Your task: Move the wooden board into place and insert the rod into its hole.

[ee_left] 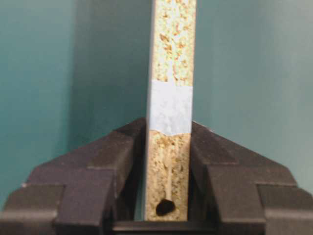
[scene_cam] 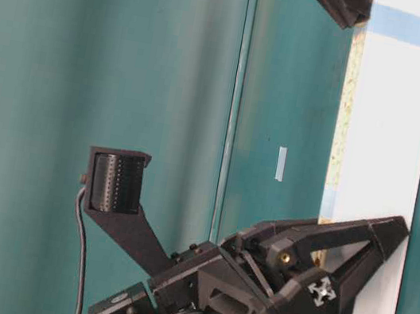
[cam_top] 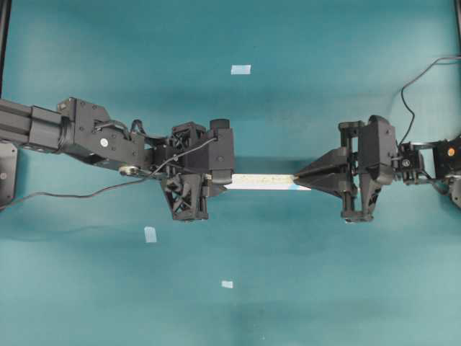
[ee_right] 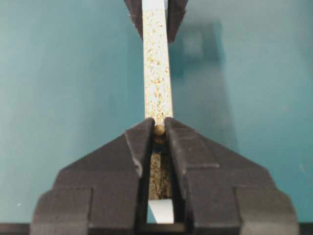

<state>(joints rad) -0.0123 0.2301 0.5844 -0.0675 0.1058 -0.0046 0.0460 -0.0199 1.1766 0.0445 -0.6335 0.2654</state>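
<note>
Right pincer (ee_right: 159, 128) pinching rod (ee_right: 159, 129), over wooden board (ee_right: 157, 73)

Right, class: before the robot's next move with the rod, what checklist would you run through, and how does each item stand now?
1. Left claw clamped on the wooden board: ok.
2. Right claw shut on the rod: ok.
3. Rod centred across the board's narrow speckled edge: ok.
4. Rod lined up with a hole: cannot tell. Only a dark patch shows right beneath it.
5. Hole at the left claw's end uncovered: ok. It shows between the fingers, far from the rod.
6. Board level between both claws: ok in the overhead view.
</note>
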